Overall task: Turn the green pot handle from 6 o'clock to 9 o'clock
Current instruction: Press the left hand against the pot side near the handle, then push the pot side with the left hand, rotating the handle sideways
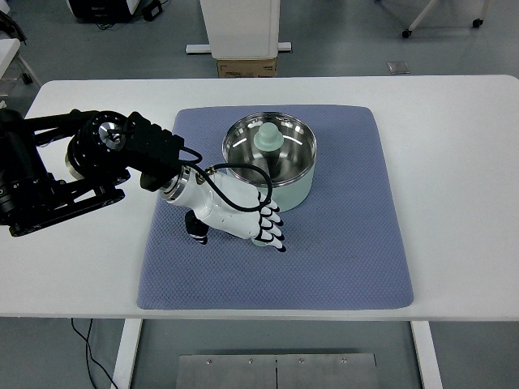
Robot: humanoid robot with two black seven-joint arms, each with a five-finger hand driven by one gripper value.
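Green pot, frame centre, on blue mat; handle hidden. Left hand at its lower-left side, grip indiscernible. Rotation progress: unclear, apparently early.

Glossy metal-lined green pot on matt, dimpled cloth mat
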